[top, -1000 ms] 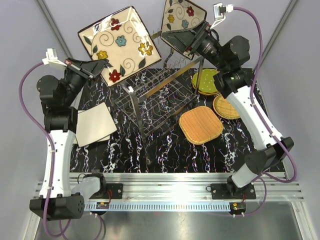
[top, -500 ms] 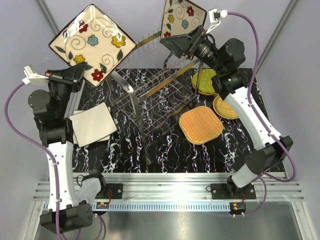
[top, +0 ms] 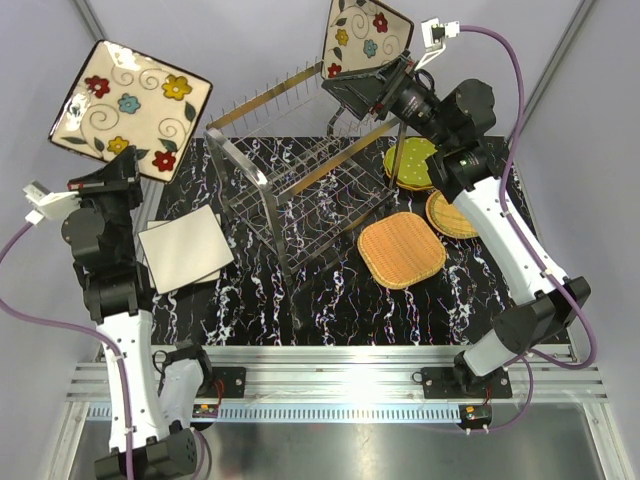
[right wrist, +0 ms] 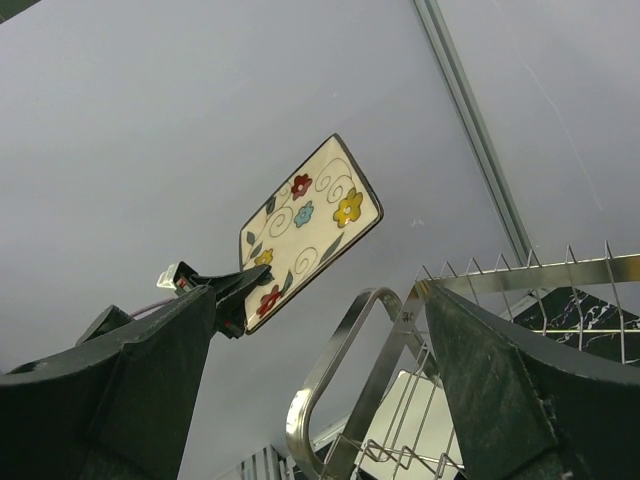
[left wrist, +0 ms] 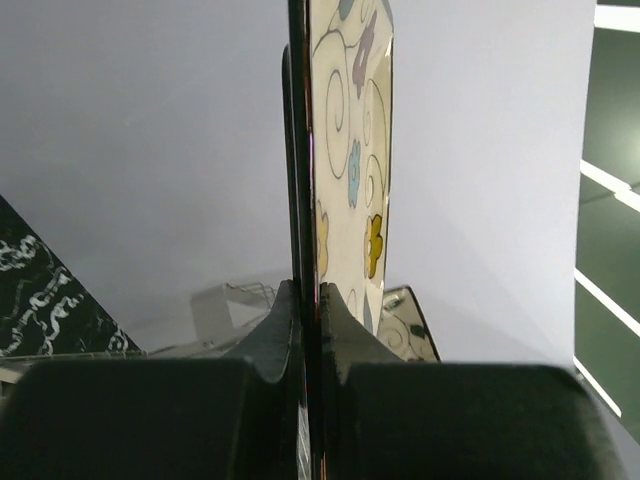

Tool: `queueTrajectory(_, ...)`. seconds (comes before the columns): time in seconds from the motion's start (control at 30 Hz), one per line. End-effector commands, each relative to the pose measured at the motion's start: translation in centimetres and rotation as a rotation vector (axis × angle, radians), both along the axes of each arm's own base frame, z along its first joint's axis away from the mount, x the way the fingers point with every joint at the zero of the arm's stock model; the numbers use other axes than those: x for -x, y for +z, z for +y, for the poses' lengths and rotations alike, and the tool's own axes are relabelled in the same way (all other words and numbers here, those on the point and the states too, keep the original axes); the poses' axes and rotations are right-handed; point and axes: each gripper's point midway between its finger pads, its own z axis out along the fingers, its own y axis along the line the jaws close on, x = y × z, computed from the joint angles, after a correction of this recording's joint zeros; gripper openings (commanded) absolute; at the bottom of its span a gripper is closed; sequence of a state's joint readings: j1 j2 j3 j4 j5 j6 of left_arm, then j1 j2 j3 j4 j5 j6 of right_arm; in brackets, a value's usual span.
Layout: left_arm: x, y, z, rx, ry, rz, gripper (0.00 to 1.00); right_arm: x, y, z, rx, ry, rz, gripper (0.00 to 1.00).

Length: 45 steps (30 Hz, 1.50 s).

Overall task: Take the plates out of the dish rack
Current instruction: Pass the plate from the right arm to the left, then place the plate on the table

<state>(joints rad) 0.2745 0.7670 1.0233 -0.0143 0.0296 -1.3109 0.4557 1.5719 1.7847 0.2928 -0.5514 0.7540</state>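
- Left claw is clamped together on the lower edge of a flower plate. The wrist view shows both fingers pressed flat against the rim, with the plate edge-on between them.
- That flower plate is in the air, up and left of the dish rack, well apart from it, tilted with its patterned face towards the top camera.
- Right claw hangs over the far right end of the rack with its jaws wide apart. The right wrist view shows nothing between its fingers, only the rack's tube and prongs below.
- A second flower plate stands tilted at the rack's far right end, just beyond the right claw. Cannot tell whether it touches the claw or how it sits in the prongs.
- On the black marbled surface, right of the rack: a green dotted plate on top of an orange-rimmed one, a smaller wicker plate just in front of it, and a larger wicker plate nearest the rack.
- Left of the rack, a cream square plate lies flat on the surface, beside the left arm.
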Motion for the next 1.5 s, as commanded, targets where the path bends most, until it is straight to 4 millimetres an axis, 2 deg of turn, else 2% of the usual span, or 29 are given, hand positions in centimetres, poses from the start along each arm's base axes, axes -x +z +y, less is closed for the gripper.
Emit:
queueTrajectory(0.0, 5.3, 7.9, 2.5, 0.010, 0.187, -0.318, 0.00, 1.6, 1.7, -1.0, -0.002, -0.011, -0.074, 0.93)
queueTrajectory(0.43, 4.4, 2.3, 6.3, 0.110, 0.368, -0.220, 0.00, 1.3, 1.6, -1.4, 0.032, -0.038, -0.113, 0.94)
queueTrajectory(0.53, 4.0, 0.3, 6.8, 0.124, 0.384, -0.193, 0.00, 1.8, 1.7, -1.3, 0.069, -0.016, -0.176, 0.96)
queueTrajectory(0.63, 3.4, -2.7, 7.3, 0.131, 0.405, -0.145, 0.00, 2.9, 1.8, -1.2, 0.118, 0.008, -0.273, 0.98)
queueTrajectory(0.7, 3.4, -3.6, 7.4, 0.138, 0.413, -0.140, 0.00, 3.3, 1.7, -1.2, 0.153, 0.008, -0.333, 1.00)
queueTrajectory(0.83, 2.8, -6.3, 7.8, 0.143, 0.424, -0.112, 0.00, 3.6, 0.7, -1.1, 0.226, 0.022, -0.364, 1.00)
queueTrajectory(1.0, 2.2, -8.5, 8.0, 0.137, 0.432, -0.083, 0.00, 3.2, -0.9, -1.5, 0.282, 0.026, -0.348, 1.00)
queueTrajectory(1.13, 1.6, -10.6, 8.1, 0.141, 0.430, -0.058, 0.00, 2.8, -2.3, -2.6, 0.327, 0.030, -0.324, 1.00)
queueTrajectory(1.27, 1.2, -12.6, 8.2, 0.150, 0.425, -0.034, 0.00, 1.5, -2.8, -4.9, 0.351, -0.028, -0.306, 1.00)
queueTrajectory(1.47, 0.5, -15.7, 8.2, 0.159, 0.419, 0.012, 0.00, 0.6, -3.5, -6.4, 0.364, -0.068, -0.285, 1.00)
